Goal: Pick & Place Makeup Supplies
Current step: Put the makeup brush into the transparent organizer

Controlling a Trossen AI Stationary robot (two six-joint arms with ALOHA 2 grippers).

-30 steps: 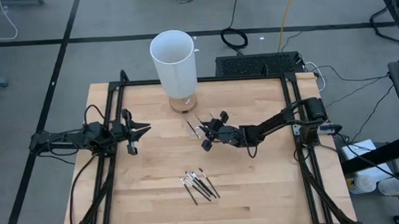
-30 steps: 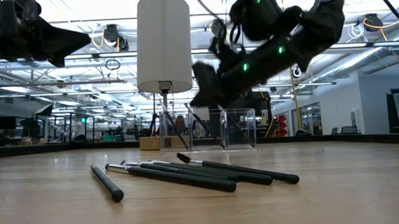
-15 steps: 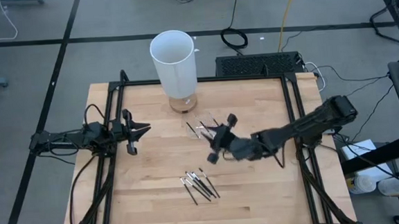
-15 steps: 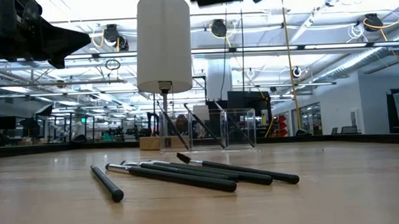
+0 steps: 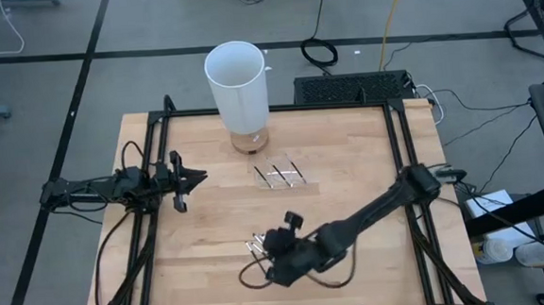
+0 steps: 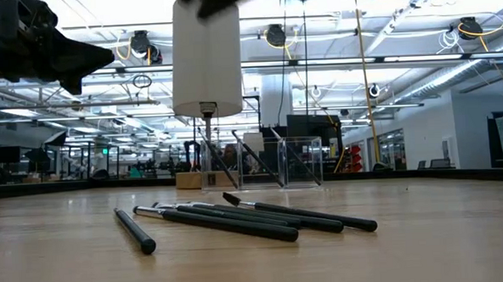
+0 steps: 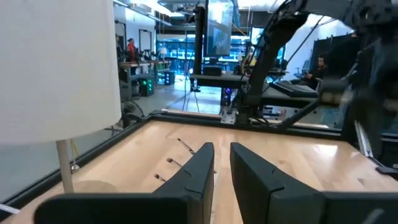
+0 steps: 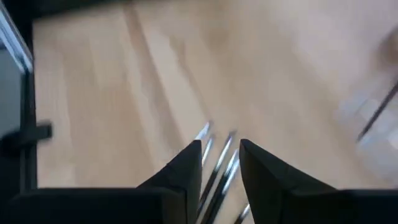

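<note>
Several makeup supplies (image 6: pixel 246 218) are lying loose in a fan on the table (image 5: pixel 203 261) near its front edge; others are standing in the clear tray (image 5: pixel 283 175); they are looking light, stiff, prone to rolling, so pinching one mid-shaft seems wisest. The right gripper (image 5: pixel 280 256) is hovering over the pile, fingers parted with nothing between; motion blur is hiding which stick is being targeted. The left gripper (image 5: pixel 190 178) is waiting at the left edge, fingers slightly apart, empty.

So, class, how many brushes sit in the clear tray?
3, leaning in the clear tray: left brush, middle brush, right brush, as seen from above. None seems hidden.
</note>
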